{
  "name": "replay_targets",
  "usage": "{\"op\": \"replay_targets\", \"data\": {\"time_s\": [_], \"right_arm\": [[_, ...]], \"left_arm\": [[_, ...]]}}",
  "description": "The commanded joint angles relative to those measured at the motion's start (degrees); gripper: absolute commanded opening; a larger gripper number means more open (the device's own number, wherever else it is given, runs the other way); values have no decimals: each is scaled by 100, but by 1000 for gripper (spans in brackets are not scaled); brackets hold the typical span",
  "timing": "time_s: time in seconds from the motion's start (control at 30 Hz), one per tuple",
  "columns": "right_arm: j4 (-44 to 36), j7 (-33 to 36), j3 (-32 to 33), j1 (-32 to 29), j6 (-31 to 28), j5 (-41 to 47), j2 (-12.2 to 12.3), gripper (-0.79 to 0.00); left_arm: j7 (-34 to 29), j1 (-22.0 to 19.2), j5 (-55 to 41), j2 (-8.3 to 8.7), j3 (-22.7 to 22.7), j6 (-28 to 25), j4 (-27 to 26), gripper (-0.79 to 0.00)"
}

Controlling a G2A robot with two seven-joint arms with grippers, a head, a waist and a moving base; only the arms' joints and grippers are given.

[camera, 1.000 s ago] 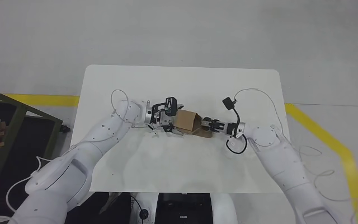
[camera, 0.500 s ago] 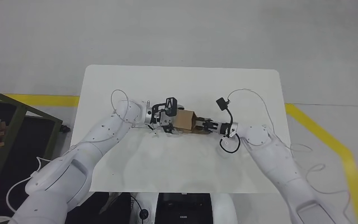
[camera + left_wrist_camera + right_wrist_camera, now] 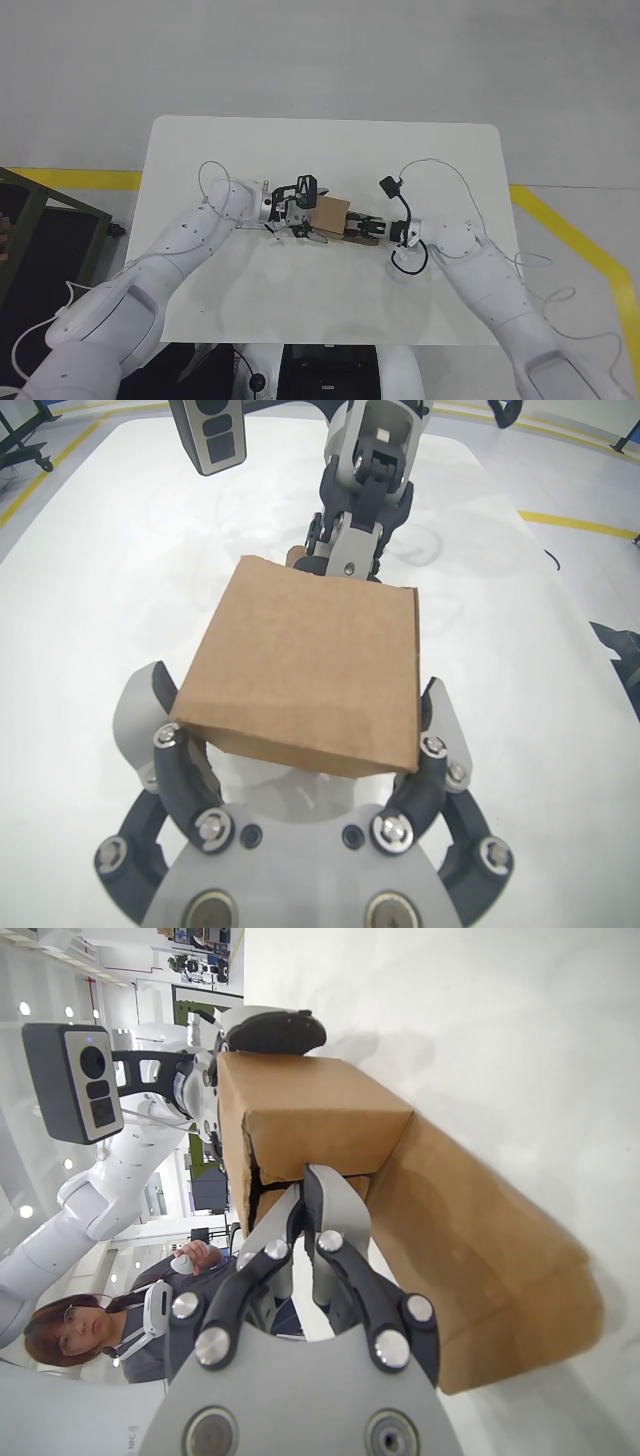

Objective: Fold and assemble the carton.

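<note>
Brown carton [image 3: 332, 213], end flaps half-folded; left pincer [image 3: 297, 700] open around it, right pincer [image 3: 305, 1175] closed.

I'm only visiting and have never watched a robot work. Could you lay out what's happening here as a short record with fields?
surface: white table
object: brown carton, between the two arms
left gripper: fingers on opposite sides of one end of the carton, wide open
right gripper: fingers together, tips against the end flaps at the other end
open part: long flap sticking out beside the right gripper
task state: box shape formed, that end not yet closed
</note>
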Motion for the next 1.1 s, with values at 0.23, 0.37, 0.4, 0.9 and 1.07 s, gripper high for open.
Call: {"op": "replay_targets", "data": {"time_s": [0.23, 0.37, 0.4, 0.9, 1.07], "right_arm": [[173, 19, -93, 79, -120, 268, -79, -785], [371, -7, -197, 167, -198, 405, -154, -785], [420, -8, -231, 193, -212, 419, -174, -785], [914, -17, -489, 434, -476, 592, -382, -785], [974, -1, -504, 460, -511, 595, -409, -785]], "left_arm": [[-26, 0, 21, -14, 3, -35, 1, 0], [-39, -3, 24, -24, 7, -43, 7, 0], [-40, -3, 24, -27, 8, -43, 9, 0], [-27, -14, 36, -54, 9, -66, 49, 0], [-14, -20, 57, -62, 16, -72, 64, 0]]}}
